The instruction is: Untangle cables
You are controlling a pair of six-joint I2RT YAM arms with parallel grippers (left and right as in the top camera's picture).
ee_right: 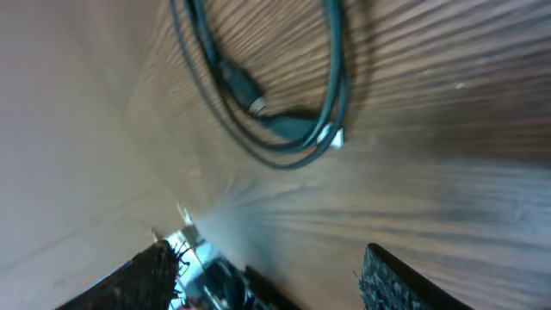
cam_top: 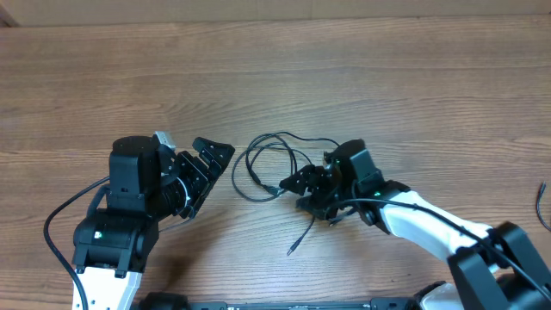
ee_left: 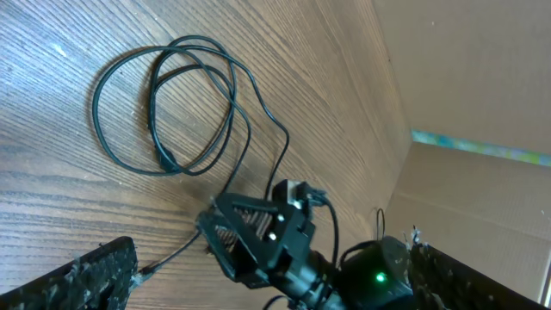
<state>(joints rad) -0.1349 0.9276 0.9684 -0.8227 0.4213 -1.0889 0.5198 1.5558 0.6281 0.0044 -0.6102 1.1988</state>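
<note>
The cables (cam_top: 267,159) are thin black cords lying in overlapping loops on the wooden table between my two grippers. One loose end trails toward the front edge (cam_top: 297,243). In the left wrist view the cables (ee_left: 164,103) lie ahead, and one small plug (ee_left: 146,269) rests close to my left finger (ee_left: 86,280). My left gripper (cam_top: 215,168) stands open just left of the loops, holding nothing. My right gripper (cam_top: 293,191) sits at the loops' right side. Its fingers (ee_right: 396,280) are apart over bare wood, and the cables (ee_right: 284,129) with a silvery plug (ee_right: 332,138) lie beyond them.
A thicker black robot cord (cam_top: 542,207) shows at the right edge. A cardboard wall (ee_left: 482,77) rises beyond the table. My right gripper (ee_left: 250,237) lies directly in front of my left gripper's open jaws.
</note>
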